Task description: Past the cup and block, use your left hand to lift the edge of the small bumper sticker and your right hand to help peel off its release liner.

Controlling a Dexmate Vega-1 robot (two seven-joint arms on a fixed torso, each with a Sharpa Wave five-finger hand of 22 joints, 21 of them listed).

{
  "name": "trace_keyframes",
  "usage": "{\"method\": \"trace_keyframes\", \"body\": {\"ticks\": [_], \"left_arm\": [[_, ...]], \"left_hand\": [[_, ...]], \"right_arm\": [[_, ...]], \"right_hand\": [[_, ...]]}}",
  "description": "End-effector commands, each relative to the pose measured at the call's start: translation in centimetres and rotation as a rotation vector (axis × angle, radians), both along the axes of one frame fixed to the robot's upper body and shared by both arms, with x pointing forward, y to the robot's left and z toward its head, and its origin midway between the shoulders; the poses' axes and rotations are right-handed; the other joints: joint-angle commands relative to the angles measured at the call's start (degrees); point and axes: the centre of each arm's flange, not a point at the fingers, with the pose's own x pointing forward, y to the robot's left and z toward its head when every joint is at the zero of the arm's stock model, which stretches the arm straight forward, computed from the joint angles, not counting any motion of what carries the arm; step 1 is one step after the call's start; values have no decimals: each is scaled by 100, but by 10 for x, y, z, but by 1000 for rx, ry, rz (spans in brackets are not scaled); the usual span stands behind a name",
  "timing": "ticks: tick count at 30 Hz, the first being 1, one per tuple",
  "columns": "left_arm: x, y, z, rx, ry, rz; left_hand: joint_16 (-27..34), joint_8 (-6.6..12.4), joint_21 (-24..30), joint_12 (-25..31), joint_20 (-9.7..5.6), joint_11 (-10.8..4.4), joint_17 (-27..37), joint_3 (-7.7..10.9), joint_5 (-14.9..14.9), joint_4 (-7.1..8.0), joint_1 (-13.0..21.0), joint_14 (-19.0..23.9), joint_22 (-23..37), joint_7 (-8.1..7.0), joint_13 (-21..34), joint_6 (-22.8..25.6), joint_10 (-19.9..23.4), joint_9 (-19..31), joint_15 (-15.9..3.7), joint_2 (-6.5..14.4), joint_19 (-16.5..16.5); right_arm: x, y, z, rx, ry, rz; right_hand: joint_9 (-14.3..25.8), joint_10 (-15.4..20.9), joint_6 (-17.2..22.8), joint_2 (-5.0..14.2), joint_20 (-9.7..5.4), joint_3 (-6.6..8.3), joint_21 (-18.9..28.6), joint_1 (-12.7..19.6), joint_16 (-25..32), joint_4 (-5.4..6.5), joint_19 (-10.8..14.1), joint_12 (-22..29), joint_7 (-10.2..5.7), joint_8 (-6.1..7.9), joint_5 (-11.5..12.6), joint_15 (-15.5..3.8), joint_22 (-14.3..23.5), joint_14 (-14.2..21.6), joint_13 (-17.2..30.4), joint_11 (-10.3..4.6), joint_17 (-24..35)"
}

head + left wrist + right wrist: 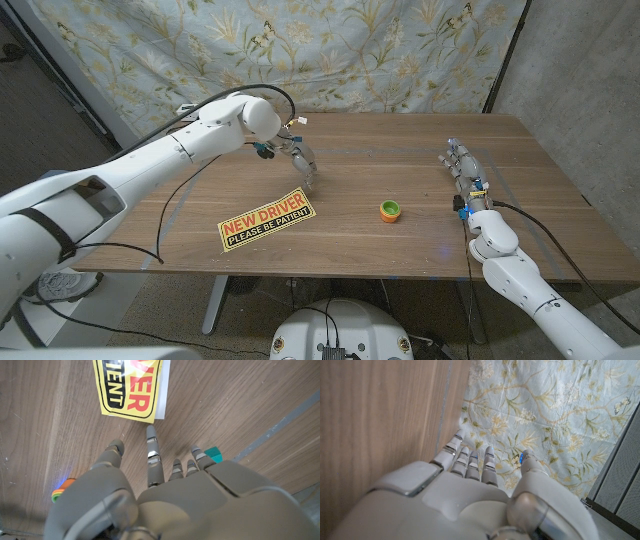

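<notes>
Item: bumper sticker [266, 220], thin, limp, flat on desk [400, 160]; lift at white liner corner. Left hand [301, 163] hovers empty, fingers spread; right hand [462, 165] likewise empty, fingers apart.

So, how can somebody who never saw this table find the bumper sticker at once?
Start at the wooden table and look toward its front edge on the robot's left. The bumper sticker lies flat there, just in front of the left hand; it alone is yellow, with "NEW DRIVER" in red.

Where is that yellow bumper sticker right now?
In the head view the bumper sticker lies flat on the table's front left part, just in front of the left hand and left of the small orange and green cup.
</notes>
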Motion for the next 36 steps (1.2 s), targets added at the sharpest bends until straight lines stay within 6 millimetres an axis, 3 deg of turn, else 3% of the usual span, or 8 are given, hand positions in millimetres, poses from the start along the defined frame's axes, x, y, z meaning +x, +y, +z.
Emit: {"method": "trace_keyframes", "body": {"ticks": [1,36], "left_arm": [[2,-4,-4,36,11,11],[-17,-2,1,69,-41,-18]], "left_hand": [[31,58,60,42,-9,-45,18,25,43,-15,56,35,2,15,4,119,49,9,-7,-2,26],[88,253,154,155,-142,-219,11,55,108,-24,184,504,10,0,-3,980,520,26,-183,37,414]], "right_arm": [[1,-3,-4,14,7,-4],[2,0,-10,40,21,-19]], "right_hand": [[32,-39,9,-2,36,14,26,62,16,-37,22,35,-31,-9,30,24,21,-5,30,22,9],[33,-39,-2,4,32,26,27,69,24,-50,32,44,-22,-14,31,26,21,-2,30,22,10]]}}
